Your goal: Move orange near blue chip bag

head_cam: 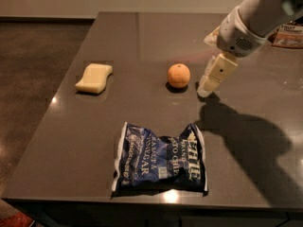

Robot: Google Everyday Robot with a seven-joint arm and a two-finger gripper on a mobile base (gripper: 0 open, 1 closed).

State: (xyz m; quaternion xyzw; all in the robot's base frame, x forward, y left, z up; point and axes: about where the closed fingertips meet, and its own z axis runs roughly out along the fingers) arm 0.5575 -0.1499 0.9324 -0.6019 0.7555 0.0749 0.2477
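The orange [178, 75] sits on the dark grey table [142, 37], near its middle. The blue chip bag [161, 157] lies flat near the table's front edge, well in front of the orange and apart from it. My gripper [209, 83] hangs from the white arm that comes in from the upper right. Its tip is just right of the orange, low over the table, with a small gap between them. It holds nothing that I can see.
A pale yellow sponge [94, 78] lies on the table to the left of the orange. A printed packet [289, 36] lies at the far right edge behind the arm. The floor drops away on the table's left side.
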